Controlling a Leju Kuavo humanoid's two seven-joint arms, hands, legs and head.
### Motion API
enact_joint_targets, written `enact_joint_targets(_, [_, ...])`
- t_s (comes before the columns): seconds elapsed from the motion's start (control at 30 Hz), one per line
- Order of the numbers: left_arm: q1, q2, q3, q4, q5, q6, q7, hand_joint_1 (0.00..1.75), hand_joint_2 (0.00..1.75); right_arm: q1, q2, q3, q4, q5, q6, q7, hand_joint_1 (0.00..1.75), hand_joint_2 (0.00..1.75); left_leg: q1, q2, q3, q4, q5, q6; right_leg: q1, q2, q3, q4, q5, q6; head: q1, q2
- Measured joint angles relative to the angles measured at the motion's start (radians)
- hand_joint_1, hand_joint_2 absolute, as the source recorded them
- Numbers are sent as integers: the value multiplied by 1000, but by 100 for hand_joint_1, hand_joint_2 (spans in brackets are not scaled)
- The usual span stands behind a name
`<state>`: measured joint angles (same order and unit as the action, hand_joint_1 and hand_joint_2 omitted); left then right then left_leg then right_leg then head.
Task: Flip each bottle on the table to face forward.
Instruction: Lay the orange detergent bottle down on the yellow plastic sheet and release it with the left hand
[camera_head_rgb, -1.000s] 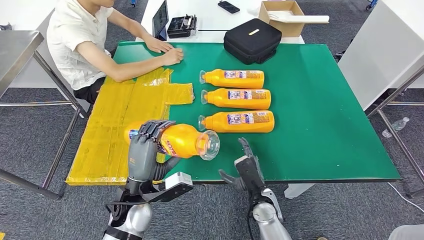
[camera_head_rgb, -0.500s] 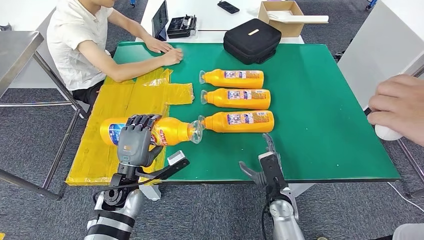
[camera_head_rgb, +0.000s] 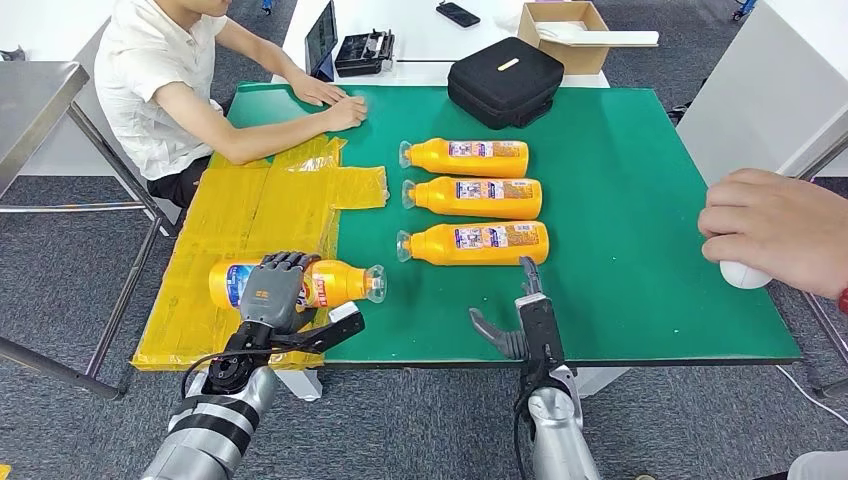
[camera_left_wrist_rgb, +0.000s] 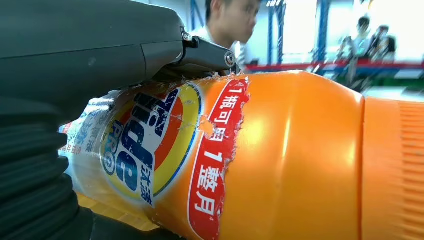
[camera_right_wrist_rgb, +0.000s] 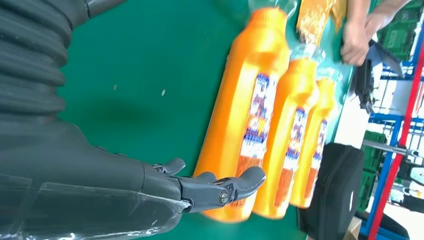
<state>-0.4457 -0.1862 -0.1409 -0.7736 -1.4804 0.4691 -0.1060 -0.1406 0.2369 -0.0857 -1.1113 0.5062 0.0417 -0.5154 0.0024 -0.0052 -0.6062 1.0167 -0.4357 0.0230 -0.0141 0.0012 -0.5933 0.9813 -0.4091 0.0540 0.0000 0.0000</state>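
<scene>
- Head view: your left hand (camera_head_rgb: 272, 290) is clamped on the held bottle (camera_head_rgb: 300, 283), which lies over the yellow sheet (camera_head_rgb: 240, 215), beside the row of three bottles (camera_head_rgb: 470, 200) on the green table (camera_head_rgb: 640, 200). Your right hand (camera_head_rgb: 525, 310) holds nothing, fingers apart, near this row.
- Left wrist view: the front label (camera_left_wrist_rgb: 150, 145) of the held bottle is visible, so I judge this flip is almost done.
- Right wrist view: the three bottles show their small back labels (camera_right_wrist_rgb: 257, 112); they are probably still to flip.

"1瓶可用1整月" on bottle (camera_left_wrist_rgb: 280, 150) label
</scene>
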Motion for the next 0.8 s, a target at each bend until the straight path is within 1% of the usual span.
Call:
enact_joint_targets(0.03, [-8,4,4,25,-5,-1,11,175,175,0,4,4,1,-3,0,0,0,175,0,0,0,0,0,0,0,0,0,0,0,0,0,0])
enact_joint_targets(0.1, [-22,12,14,65,-11,-8,29,169,175,0,11,12,1,-8,0,0,0,175,0,0,0,0,0,0,0,0,0,0,0,0,0,0])
enact_joint_targets(0.13, [-29,15,19,81,-14,-13,35,154,175,0,12,15,2,-9,0,1,0,175,0,0,0,0,0,0,0,0,0,0,0,0,0,0])
enact_joint_targets(0.23, [-53,22,29,120,-27,-41,53,73,175,0,14,17,5,-12,0,3,0,175,0,-1,0,0,0,0,0,0,0,0,0,0,0,0])
enact_joint_targets(0.27, [-61,23,30,132,-33,-52,62,59,175,0,14,17,7,-13,0,3,0,175,0,-1,0,0,0,0,0,0,0,0,0,0,0,0])
enact_joint_targets(0.3, [-68,25,31,142,-40,-63,71,59,175,0,14,17,9,-14,1,3,0,175,0,0,0,0,0,0,0,0,0,0,0,0,0,0])
enact_joint_targets(0.33, [-75,26,32,152,-46,-72,78,52,175,0,14,17,11,-16,3,4,0,175,0,0,0,0,0,0,0,0,0,0,0,0,0,0])
enact_joint_targets(0.43, [-90,30,34,178,-56,-90,93,10,175,0,15,17,17,-19,7,4,0,175,0,0,1,0,0,0,0,0,1,0,0,0,0,0])
enact_joint_targets(0.47, [-94,31,34,184,-58,-96,97,3,175,-1,16,17,19,-19,8,4,0,175,0,0,2,0,0,0,0,0,2,0,0,0,0,0])
enact_joint_targets(0.5, [-98,31,35,190,-62,-104,101,0,175,-1,16,17,21,-19,8,4,0,175,0,0,2,0,0,0,0,0,2,1,0,0,0,0])
enact_joint_targets(0.67, [-119,31,48,222,-73,-150,111,0,175,-8,17,17,35,-22,9,3,0,175,0,-1,4,0,0,0,0,0,4,1,0,0,0,0])
enact_joint_targets(0.8, [-148,31,68,255,-58,-229,103,0,175,-21,17,17,53,-24,9,-2,0,175,0,-1,8,0,0,0,0,0,8,1,0,0,0,0])
